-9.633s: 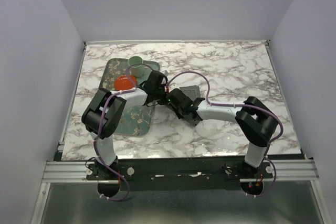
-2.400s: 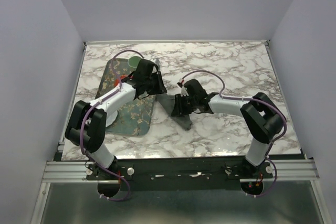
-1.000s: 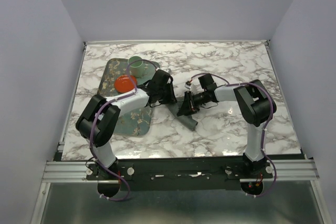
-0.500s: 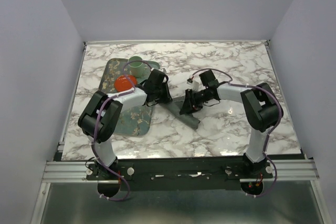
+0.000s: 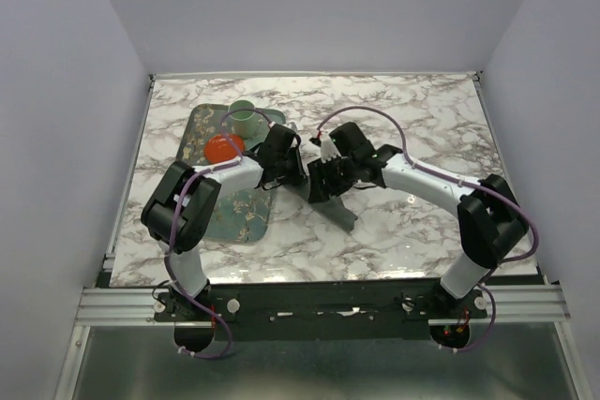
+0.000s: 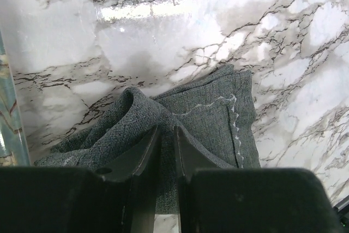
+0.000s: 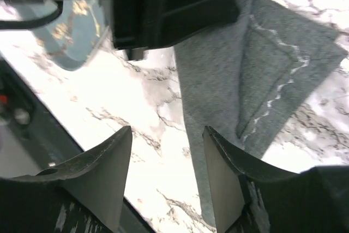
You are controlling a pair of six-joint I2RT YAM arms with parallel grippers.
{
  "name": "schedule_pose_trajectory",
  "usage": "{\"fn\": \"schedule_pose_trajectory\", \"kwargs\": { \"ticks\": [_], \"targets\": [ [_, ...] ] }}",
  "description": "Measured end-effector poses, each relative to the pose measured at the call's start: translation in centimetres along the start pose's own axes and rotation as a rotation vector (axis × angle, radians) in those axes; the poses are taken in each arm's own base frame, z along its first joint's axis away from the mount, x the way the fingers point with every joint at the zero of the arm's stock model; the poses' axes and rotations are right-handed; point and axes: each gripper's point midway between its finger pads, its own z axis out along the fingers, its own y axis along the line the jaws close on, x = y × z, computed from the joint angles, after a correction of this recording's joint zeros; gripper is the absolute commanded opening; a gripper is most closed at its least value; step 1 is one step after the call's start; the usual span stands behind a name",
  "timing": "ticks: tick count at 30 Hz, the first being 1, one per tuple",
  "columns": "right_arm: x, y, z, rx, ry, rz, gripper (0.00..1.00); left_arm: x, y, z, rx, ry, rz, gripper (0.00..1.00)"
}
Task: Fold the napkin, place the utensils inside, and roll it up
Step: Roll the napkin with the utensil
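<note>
1. At far left, a green floral tray [image 5: 234, 217] is seen on the marble table [image 5: 422, 119]. An orange bowl [image 5: 223, 148] and a pale green cup [image 5: 246, 120] are set at its far end.
2. Just right of the tray, the left gripper [image 6: 166, 135] is positioned low over the napkin [image 6: 207, 113]. Its jaws are drawn to a narrow slit, and the fingertips are placed at a raised ridge of cloth. Whether any cloth is pinched cannot be told.
3. The dark grey napkin is found on the marble, near the tray's right edge and between the two grippers. It is bunched near the left gripper. A hemmed corner with pale stitching is laid flat, and a folded strip is stretched toward the near right in the overhead view.
4. The right gripper [image 7: 166, 178] is held close above the napkin's near side, facing the left one. Its jaws are spread wide, and only bare marble and the cloth's edge are framed between the fingers.
</note>
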Motion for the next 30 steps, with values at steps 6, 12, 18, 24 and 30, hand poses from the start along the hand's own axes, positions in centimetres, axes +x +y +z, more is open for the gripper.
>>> {"fn": "schedule_pose_trajectory", "kwargs": {
  "ticks": [6,12,18,24,30],
  "targets": [
    [1.3,0.7,1.5,0.135,0.020,-0.124,0.60,0.0,0.1,0.2,0.001,-0.001,0.000,0.24],
    [2.0,-0.9,2.6,0.228,0.046,-0.170,0.59,0.0,0.1,0.5,0.002,-0.002,0.000,0.24],
    [3.1,-1.9,3.6,0.266,0.075,-0.189,0.62,-0.2,0.0,0.8,0.002,-0.001,-0.001,0.24],
    [3.2,-2.5,4.2,0.316,0.061,-0.224,0.63,-0.3,-0.2,1.1,0.005,0.009,-0.002,0.25],
    [3.3,-3.8,5.2,0.408,0.036,-0.253,0.59,-0.6,-0.5,1.4,0.030,0.051,-0.014,0.27]
  ]
}}
